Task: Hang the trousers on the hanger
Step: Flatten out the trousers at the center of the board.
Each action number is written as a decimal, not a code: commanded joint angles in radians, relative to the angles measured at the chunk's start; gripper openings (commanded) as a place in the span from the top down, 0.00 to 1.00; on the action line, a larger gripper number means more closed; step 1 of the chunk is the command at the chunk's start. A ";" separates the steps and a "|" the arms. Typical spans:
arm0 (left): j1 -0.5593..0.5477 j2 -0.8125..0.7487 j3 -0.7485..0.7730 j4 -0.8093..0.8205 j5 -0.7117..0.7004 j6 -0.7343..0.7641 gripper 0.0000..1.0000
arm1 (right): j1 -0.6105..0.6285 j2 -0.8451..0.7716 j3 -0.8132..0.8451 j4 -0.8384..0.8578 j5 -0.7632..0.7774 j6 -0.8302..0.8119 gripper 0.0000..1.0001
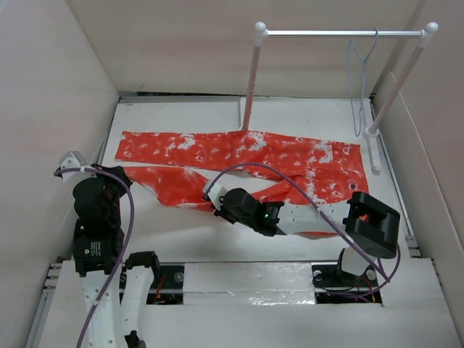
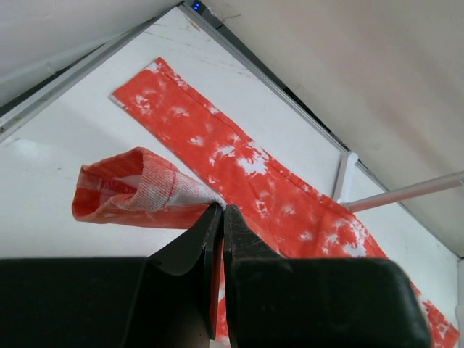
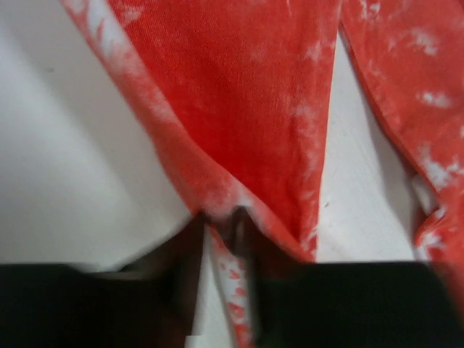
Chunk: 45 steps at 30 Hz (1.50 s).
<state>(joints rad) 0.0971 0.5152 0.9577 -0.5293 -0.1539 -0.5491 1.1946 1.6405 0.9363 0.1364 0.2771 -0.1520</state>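
The orange-red trousers (image 1: 239, 148) with white blotches lie spread across the table, waist to the right and legs to the left. My left gripper (image 1: 122, 174) is shut on the cuff end of the near leg, and the left wrist view shows that cuff (image 2: 138, 192) lifted and folded at the jaw tips (image 2: 222, 209). My right gripper (image 1: 213, 199) is shut on the near leg's edge around mid-length, with fabric (image 3: 246, 109) pinched between its blurred fingers (image 3: 217, 221). The pale wire hanger (image 1: 360, 80) hangs from the rail at the back right, away from both grippers.
A white two-post rail stand (image 1: 341, 32) stands at the back of the table; its left post (image 1: 250, 80) rises just behind the trousers. Its post base also shows in the left wrist view (image 2: 346, 174). Pale walls enclose the table on three sides.
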 commanded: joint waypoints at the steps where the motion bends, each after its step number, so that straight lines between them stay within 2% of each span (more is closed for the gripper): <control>1: -0.014 -0.029 0.023 -0.014 -0.056 0.040 1.00 | -0.001 -0.014 0.053 0.082 -0.033 -0.011 0.88; 2: -0.014 -0.033 0.026 -0.021 -0.067 0.043 1.00 | -0.001 -0.024 0.053 0.056 -0.062 -0.003 1.00; 5: -0.025 -0.052 0.024 -0.047 -0.127 0.066 1.00 | 0.032 -0.143 0.010 -0.041 -0.148 0.020 1.00; 8: -0.034 -0.069 0.055 -0.077 -0.162 0.078 1.00 | 0.042 -0.348 -0.097 -0.043 -0.229 0.061 1.00; 10: -0.048 -0.052 0.068 -0.097 -0.159 0.092 1.00 | 0.010 -0.471 -0.151 -0.021 -0.246 0.083 1.00; 12: -0.048 -0.031 0.082 -0.109 -0.130 0.115 1.00 | -0.054 -0.508 -0.149 -0.047 -0.269 0.098 1.00; 13: -0.048 -0.012 0.082 -0.109 -0.118 0.118 1.00 | -0.138 -0.499 -0.122 -0.057 -0.283 0.101 1.00; 15: -0.048 0.011 0.067 -0.087 -0.070 0.129 1.00 | -0.231 -0.444 -0.070 -0.089 -0.358 0.097 1.00; 17: -0.048 0.072 0.035 -0.055 -0.053 0.115 1.00 | -0.341 -0.293 0.049 -0.121 -0.395 0.077 1.00; 21: -0.048 0.190 -0.090 0.087 -0.007 0.069 1.00 | -0.437 -0.004 0.280 -0.257 -0.375 0.058 1.00; 26: -0.039 0.494 -0.168 0.305 -0.013 -0.030 1.00 | -0.498 0.209 0.387 -0.212 -0.357 0.057 1.00; 28: -0.027 0.679 -0.127 0.339 0.016 -0.051 1.00 | -0.510 0.240 0.406 -0.218 -0.346 0.069 1.00; 29: -0.027 0.737 -0.055 0.335 0.016 -0.058 1.00 | -0.510 0.246 0.412 -0.218 -0.326 0.074 1.00; 31: -0.055 0.897 0.031 0.312 -0.077 -0.045 1.00 | -0.510 0.252 0.411 -0.207 -0.296 0.084 1.00; 34: -0.065 1.047 0.197 0.276 -0.202 -0.008 1.00 | -0.501 0.248 0.398 -0.184 -0.225 0.101 1.00; 39: -0.065 1.154 0.331 0.333 -0.256 -0.002 1.00 | -0.477 0.292 0.423 -0.193 -0.132 0.109 0.99; 43: -0.065 1.230 0.395 0.379 -0.230 0.006 1.00 | -0.455 0.314 0.423 -0.195 -0.075 0.106 0.97; 44: -0.065 1.246 0.410 0.376 -0.214 0.014 0.93 | -0.455 0.317 0.423 -0.196 -0.064 0.108 0.96; 45: -0.065 1.259 0.432 0.370 -0.187 0.023 0.83 | -0.455 0.320 0.423 -0.199 -0.061 0.111 0.91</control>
<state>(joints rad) 0.0326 1.7424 1.3285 -0.1905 -0.3492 -0.5484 0.7284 1.9419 1.3186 -0.0849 0.1463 -0.0486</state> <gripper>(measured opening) 0.134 0.081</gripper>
